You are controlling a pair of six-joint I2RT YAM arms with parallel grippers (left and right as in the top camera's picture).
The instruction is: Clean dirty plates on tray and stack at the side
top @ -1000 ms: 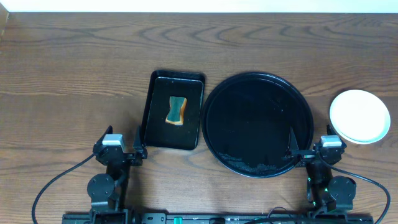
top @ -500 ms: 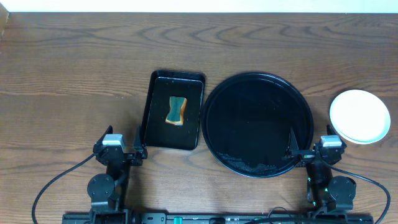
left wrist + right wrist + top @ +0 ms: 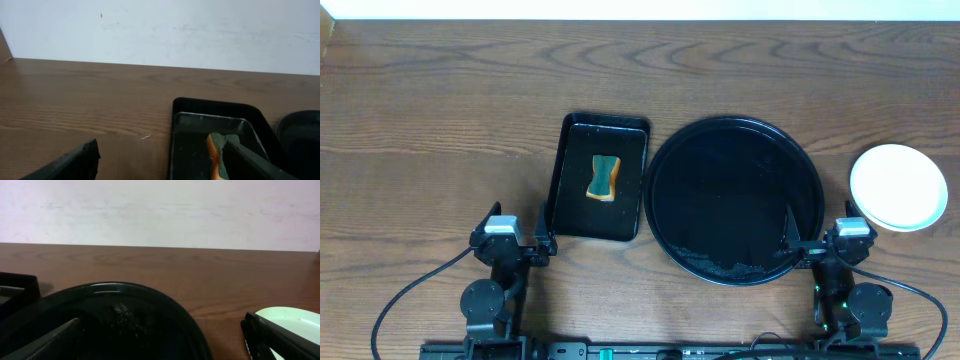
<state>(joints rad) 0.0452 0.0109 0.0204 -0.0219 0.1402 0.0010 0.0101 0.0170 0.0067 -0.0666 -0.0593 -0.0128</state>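
The large round black tray (image 3: 735,200) sits right of centre with no plate on it; its rim also shows in the right wrist view (image 3: 125,292). A pale plate stack (image 3: 898,187) rests on the table to the tray's right, its edge showing in the right wrist view (image 3: 292,320); I cannot tell how many plates are in it. My left gripper (image 3: 512,240) is open and empty near the front edge. My right gripper (image 3: 835,243) is open and empty by the tray's front right rim.
A rectangular black tray (image 3: 599,176) with a green and orange sponge (image 3: 604,177) stands left of the round tray; both show in the left wrist view, the rectangular tray (image 3: 190,107) and the sponge (image 3: 219,152). A pale wall lies beyond the table's far edge.
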